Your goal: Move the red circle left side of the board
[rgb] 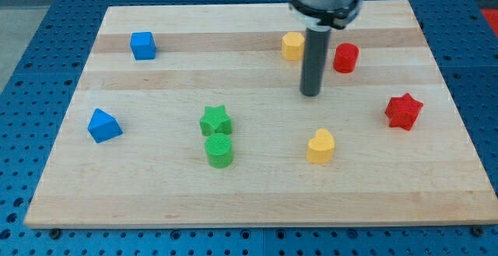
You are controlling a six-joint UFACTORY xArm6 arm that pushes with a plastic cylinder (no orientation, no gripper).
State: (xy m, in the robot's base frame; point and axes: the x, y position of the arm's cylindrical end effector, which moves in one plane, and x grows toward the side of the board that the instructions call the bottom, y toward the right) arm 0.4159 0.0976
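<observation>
Wooden worktop (156, 201), filling frame. Tool: plain dark rod, no jaws to open or close; my tip (311, 94) down at upper centre-right. Red circle (346, 57) upper right, just right of and above tip, apart. Yellow block (293, 45) left of rod.

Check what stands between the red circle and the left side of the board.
The yellow block sits just left of the red circle, in a straight leftward path. Farther left is the blue cube. My tip is below-left of the circle, not touching.
</observation>
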